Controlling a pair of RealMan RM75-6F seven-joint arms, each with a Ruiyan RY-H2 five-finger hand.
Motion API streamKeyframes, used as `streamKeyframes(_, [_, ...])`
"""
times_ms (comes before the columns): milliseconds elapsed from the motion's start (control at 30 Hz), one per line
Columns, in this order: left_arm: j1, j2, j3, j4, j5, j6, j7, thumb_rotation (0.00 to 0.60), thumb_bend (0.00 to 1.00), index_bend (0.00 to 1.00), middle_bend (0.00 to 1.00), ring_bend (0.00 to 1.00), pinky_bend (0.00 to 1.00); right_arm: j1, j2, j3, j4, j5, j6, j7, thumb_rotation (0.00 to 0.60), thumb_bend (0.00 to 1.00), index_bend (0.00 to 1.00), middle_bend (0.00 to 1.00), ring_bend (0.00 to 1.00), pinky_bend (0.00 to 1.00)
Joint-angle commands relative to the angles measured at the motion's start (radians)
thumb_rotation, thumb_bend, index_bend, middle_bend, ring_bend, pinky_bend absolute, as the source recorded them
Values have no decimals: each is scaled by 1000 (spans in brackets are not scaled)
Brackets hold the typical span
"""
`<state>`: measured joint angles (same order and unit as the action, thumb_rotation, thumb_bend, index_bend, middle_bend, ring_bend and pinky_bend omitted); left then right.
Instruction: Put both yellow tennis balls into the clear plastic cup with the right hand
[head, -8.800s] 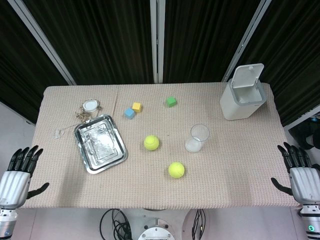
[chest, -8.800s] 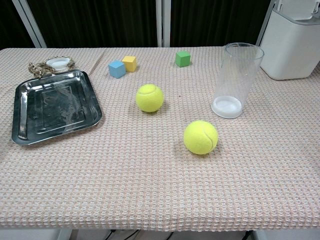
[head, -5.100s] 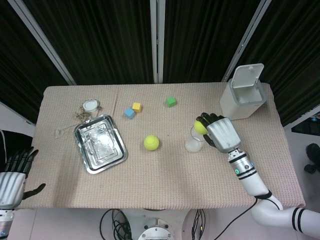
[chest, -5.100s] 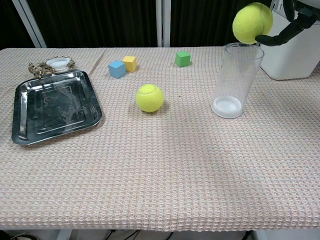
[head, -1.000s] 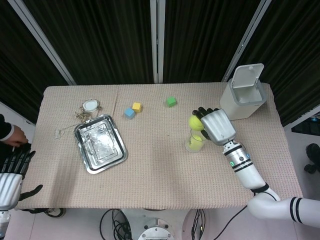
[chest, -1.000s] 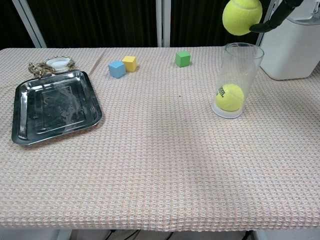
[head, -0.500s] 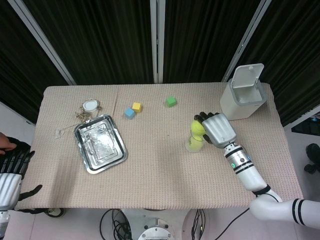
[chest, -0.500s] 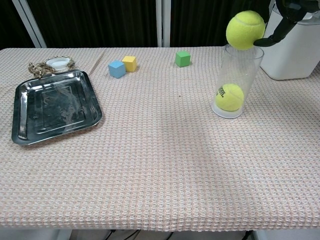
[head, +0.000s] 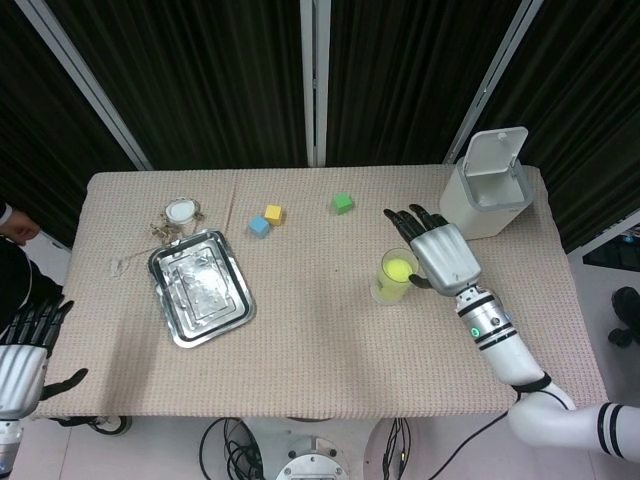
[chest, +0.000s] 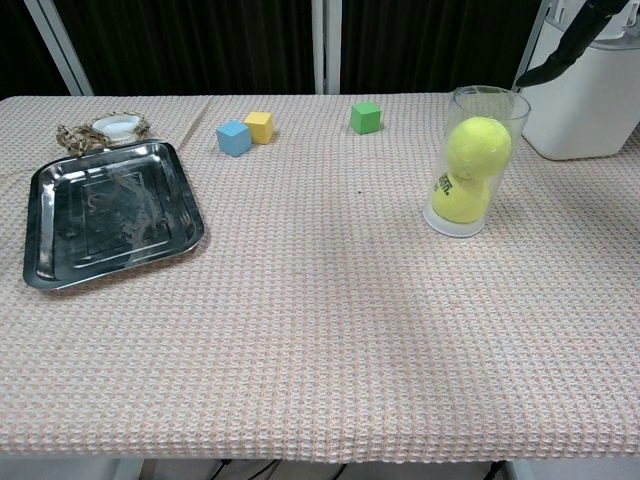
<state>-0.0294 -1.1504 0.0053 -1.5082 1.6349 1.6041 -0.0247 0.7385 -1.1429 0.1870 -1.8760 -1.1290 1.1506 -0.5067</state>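
In the head view, the clear plastic cup (head: 395, 276) stands upright right of centre on the bench (head: 300, 350), with yellow showing through its mouth from the tennis balls inside. The right hand (head: 437, 252) hangs just right of the cup and a little above it, palm down, fingers spread and pointing toward the upper left of the frame, holding nothing. Its white forearm runs off to the lower right corner. The left hand (head: 22, 355) sits at the lower left edge, off the bench, fingers apart and holding nothing. A steel tray (head: 200, 288) lies left of centre, with a small white lid (head: 181, 210) and a bit of cord above it. A blue cube (head: 259, 226) and a yellow cube (head: 273, 213) sit close together above centre, a green cube (head: 343, 203) further right. A white bin (head: 486, 186) with its lid raised stands in the upper right.

In the chest view, the cup (chest: 472, 160) stands at the right, holding both balls stacked: the upper tennis ball (chest: 478, 146) resting on the lower tennis ball (chest: 459, 201), which sits on the cup's base. Dark fingertips (chest: 560, 58) of the right hand show at the upper right, above and right of the cup's rim, clear of it. The tray (chest: 105, 212) lies at the left, and the cubes line the far side of the bench.
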Motion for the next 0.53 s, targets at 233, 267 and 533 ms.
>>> streamKeyframes(233, [-15,18,-9,-26,5,-7,32,600,54,63,12,0,0,-403,122,-238,28,-238,399,67,600,20,0,36,0,105])
streamKeyframes(267, [-16,19,-10,-29,5,-9,35,600,54,63,12,0,0,-437,114,-251,62,-242,424,100,600,20,0,15,0,66])
streamKeyframes(533, [-29,12,-17,-33,-2,-24,64,600,54,63,12,0,0,-601,-1,-277,314,-276,531,277,600,43,0,0,0,0])
